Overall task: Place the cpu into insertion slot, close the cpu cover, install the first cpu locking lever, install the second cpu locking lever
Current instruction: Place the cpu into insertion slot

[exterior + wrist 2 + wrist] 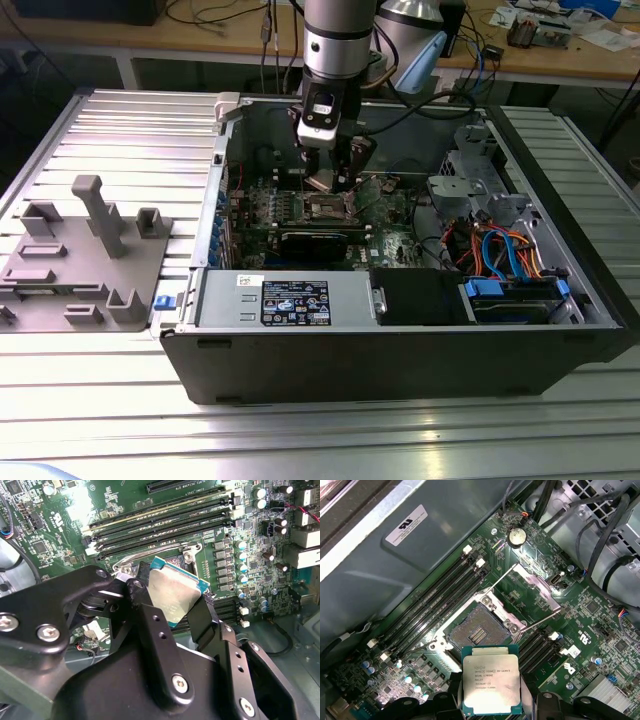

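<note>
My gripper (326, 172) hangs inside the open computer case, shut on the cpu (322, 181), a flat silver-grey square chip. In both wrist views the black fingers (143, 611) clamp the cpu (175, 594) (491, 684) by two opposite edges. The insertion slot (477, 633) (328, 207) lies open just below and beyond the chip, its dark centre bare. The cpu cover (534, 584) stands swung back from the slot. Both thin locking levers (543, 618) (502, 578) are released and stick out beside the cover.
Long black memory slots (435, 607) run along both sides of the socket. A black graphics card (315, 244) sits in front of the socket, the power supply (285, 298) at the case front, and cables (500, 250) on the exterior view's right. A grey fixture (80, 260) lies outside.
</note>
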Controlling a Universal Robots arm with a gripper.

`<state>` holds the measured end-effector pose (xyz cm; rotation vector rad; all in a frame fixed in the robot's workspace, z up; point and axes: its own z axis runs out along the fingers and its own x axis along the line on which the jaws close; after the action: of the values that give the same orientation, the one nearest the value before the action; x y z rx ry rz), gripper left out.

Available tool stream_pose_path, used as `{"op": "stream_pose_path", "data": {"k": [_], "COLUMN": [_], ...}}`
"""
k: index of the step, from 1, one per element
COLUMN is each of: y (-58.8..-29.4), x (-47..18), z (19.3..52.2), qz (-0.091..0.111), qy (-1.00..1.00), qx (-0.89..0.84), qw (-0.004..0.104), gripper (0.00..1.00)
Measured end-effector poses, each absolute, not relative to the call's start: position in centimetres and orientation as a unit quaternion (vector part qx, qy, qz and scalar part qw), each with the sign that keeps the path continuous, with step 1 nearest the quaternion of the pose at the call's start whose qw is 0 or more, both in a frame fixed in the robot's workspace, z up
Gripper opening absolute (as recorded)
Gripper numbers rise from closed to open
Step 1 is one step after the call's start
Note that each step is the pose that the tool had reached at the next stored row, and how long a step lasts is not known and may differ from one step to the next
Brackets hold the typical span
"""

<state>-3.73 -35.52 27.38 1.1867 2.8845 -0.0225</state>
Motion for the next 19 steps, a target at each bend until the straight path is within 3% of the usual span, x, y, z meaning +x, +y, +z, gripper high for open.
{"op": "stream_pose_path", "data": {"k": [19], "y": [-35.52], "x": [-3.74], "z": [27.35], "qz": [-0.007], "qy": [0.922], "qx": [0.386], "qw": [0.011], "gripper": [0.55]}}
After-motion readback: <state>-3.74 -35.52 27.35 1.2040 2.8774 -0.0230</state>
